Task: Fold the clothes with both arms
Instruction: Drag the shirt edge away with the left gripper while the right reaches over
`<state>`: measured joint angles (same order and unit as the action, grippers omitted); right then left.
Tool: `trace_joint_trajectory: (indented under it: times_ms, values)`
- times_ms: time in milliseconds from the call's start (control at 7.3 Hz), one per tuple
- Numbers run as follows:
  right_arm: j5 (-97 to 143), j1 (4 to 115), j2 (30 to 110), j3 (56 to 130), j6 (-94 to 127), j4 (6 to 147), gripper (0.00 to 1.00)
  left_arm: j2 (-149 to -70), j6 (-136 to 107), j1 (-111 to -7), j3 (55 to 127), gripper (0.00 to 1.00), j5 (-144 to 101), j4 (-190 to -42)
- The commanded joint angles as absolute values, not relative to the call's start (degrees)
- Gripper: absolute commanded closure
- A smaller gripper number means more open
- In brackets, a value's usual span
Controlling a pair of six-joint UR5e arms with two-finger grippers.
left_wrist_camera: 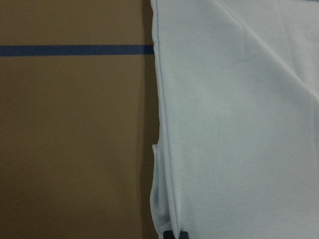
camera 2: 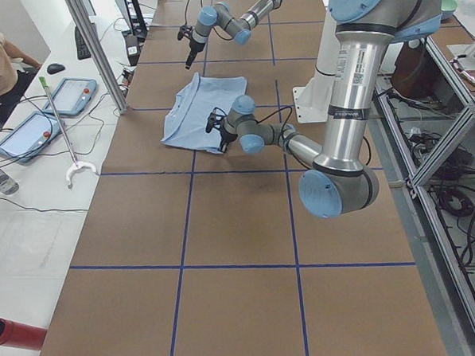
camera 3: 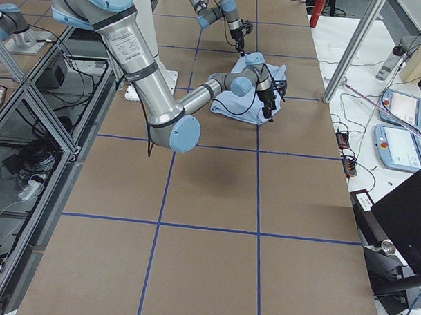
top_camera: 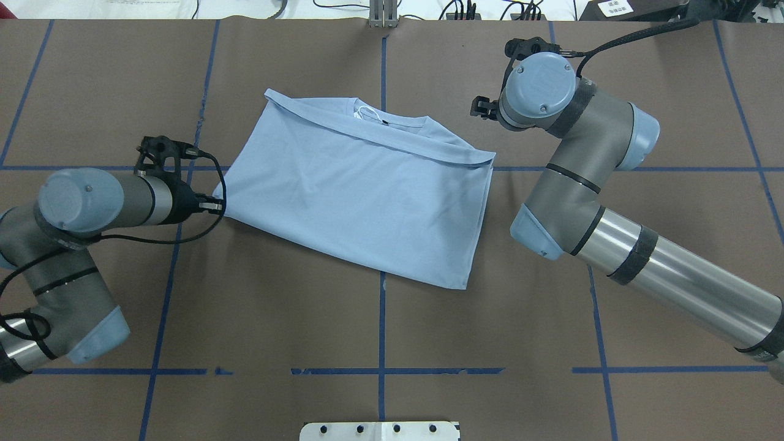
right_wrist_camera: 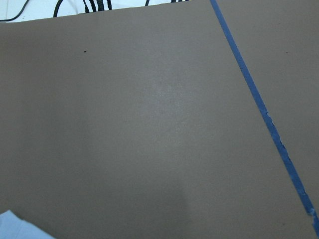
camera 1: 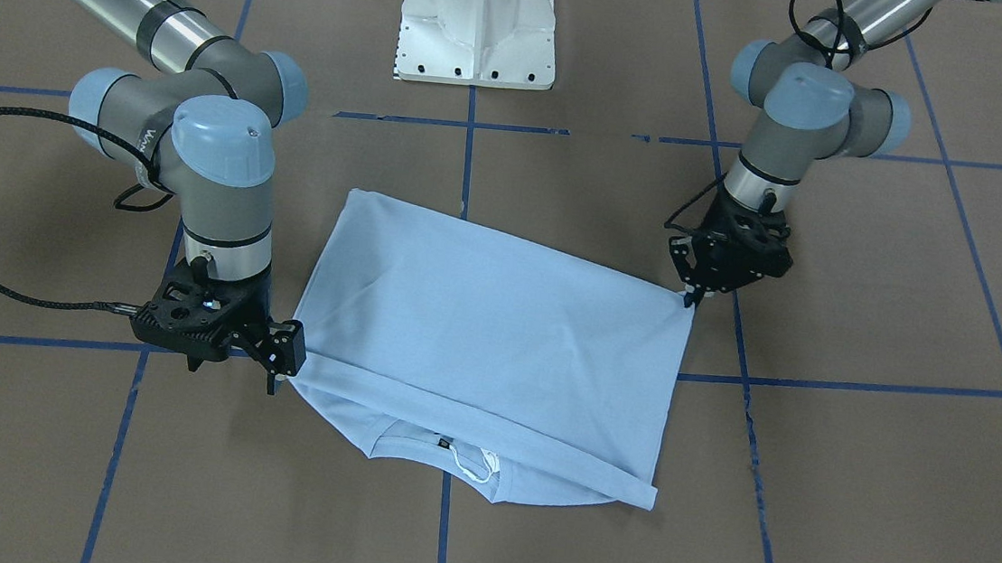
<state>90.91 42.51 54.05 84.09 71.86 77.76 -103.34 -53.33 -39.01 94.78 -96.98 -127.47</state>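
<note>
Blue T-shirt point(camera 1: 498, 317) corner sits pinched in the left gripper point(camera 1: 692, 296); the right gripper point(camera 1: 275, 375) is open and empty. Best move the left gripper's corner alone.

the left arm point(camera 1: 770, 155) and right arm point(camera 1: 218, 198) are silver tubes with grey joints, pale blue caps, black bands, braided black cables, perhaps white lettering on the right.

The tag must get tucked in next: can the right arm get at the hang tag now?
Probably yes: the hang tag lies uncovered at the far edge of the T-shirt, and the right gripper is beside that edge's corner.
</note>
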Motion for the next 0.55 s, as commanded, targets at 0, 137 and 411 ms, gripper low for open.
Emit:
trace_joint_trajectory:
  times_ms: [0,137,411]
  values:
    - [90.88,42.45,53.97,84.11,72.33,77.7,0.0,-111.73,-46.08,-46.73,83.3,1.0,-97.03,-127.62]
    - [90.88,42.36,53.88,84.11,72.42,77.7,0.0,-118.32,-43.88,-49.54,75.14,1.0,-97.03,-127.7]
    - [90.88,42.36,53.88,84.81,72.51,77.7,0.0,-128.1,-43.33,-52.46,60.89,1.0,-96.25,-131.54]
